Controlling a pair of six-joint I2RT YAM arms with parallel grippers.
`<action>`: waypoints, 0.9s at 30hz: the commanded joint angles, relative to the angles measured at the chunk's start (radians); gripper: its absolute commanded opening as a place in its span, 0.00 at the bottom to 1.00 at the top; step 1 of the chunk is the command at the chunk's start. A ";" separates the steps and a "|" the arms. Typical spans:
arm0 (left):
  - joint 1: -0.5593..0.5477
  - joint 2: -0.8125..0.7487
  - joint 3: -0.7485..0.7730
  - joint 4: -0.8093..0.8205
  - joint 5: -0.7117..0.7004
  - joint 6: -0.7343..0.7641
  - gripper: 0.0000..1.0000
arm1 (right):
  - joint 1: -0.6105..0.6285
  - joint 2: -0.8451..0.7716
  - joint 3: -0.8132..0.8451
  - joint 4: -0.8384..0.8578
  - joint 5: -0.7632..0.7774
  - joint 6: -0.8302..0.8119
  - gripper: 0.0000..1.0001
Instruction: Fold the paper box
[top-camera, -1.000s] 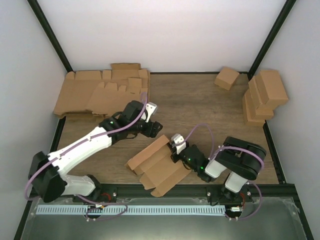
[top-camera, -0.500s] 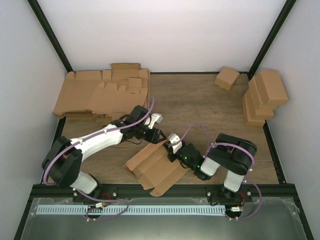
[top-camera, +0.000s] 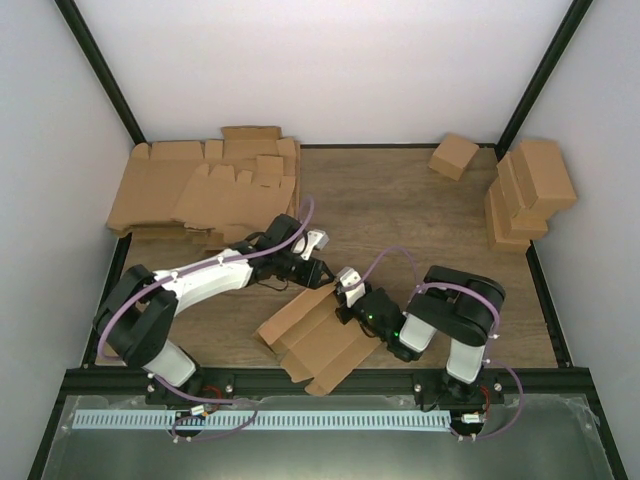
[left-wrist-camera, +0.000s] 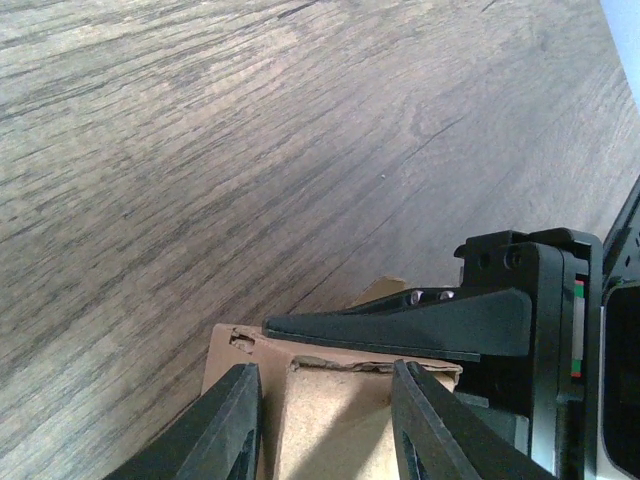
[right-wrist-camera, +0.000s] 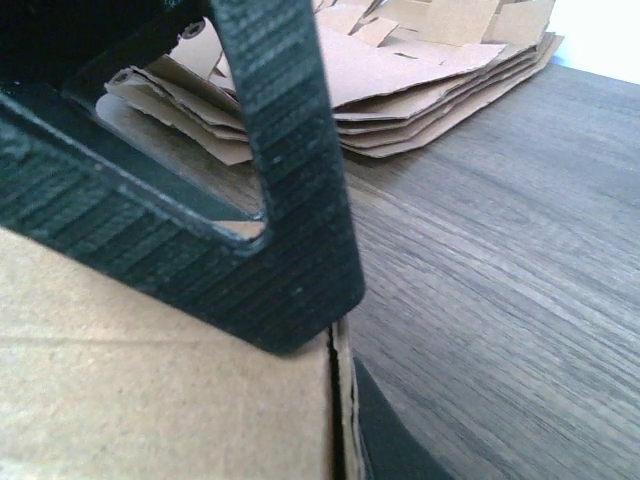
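The cardboard box stands partly folded at the near middle of the table, just ahead of the arm bases, with its flaps spread toward the near edge. It looks light and thin: stiff across each panel, ready to bend along its creases, and likely to slide on the smooth wood or buckle if squeezed in the middle. The outer edges and corners are therefore the best places to take hold. The right pincer does this at the far edge, clenched on the cardboard, with one finger above the sheet and one below. Just beyond it, the left pincer straddles the far corner. Its fingers stand apart with cardboard showing between them, so it is not yet gripping. Farther back, a pile of flat sheets sits at the far left. A small folded box and a stack of finished boxes sit at the far right. A second ago the left pincer was wider open and hung back from the sheet; it has since come in to the corner and narrowed. The sheet has shifted slightly under the right pincer's hold.
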 joint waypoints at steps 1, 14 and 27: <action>-0.019 0.023 -0.022 0.047 0.003 -0.045 0.37 | 0.008 0.032 0.000 0.085 0.104 0.006 0.05; -0.054 0.052 -0.014 0.061 -0.079 -0.110 0.34 | 0.016 0.018 -0.011 0.070 0.116 0.012 0.23; -0.086 0.047 -0.005 0.034 -0.162 -0.114 0.38 | 0.039 0.036 -0.060 0.116 0.125 0.022 0.40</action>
